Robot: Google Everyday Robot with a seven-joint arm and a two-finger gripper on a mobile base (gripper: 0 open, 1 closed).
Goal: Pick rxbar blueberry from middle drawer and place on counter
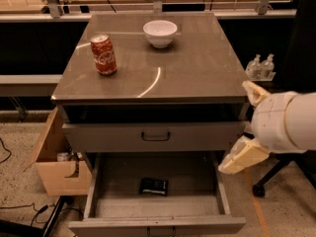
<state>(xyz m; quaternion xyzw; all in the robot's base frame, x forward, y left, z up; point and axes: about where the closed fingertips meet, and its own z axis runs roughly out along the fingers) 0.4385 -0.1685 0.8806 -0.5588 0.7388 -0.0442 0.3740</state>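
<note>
The rxbar blueberry (153,186), a small dark bar, lies flat on the floor of the middle drawer (155,225), which is pulled out wide open at the bottom of the cabinet. The counter (197,68) is the glossy grey-brown top above. My gripper (247,125) is at the right side of the cabinet, level with the upper drawer, well above and right of the bar. Its two cream fingers (243,158) are spread apart and hold nothing.
A red soda can (103,54) and a white bowl (160,32) stand on the counter, the can at the left and the bowl at the back centre. The upper drawer (155,136) is shut. A cardboard box (54,167) sits left of the cabinet. A chair base (266,181) and small bottles (261,65) are at right.
</note>
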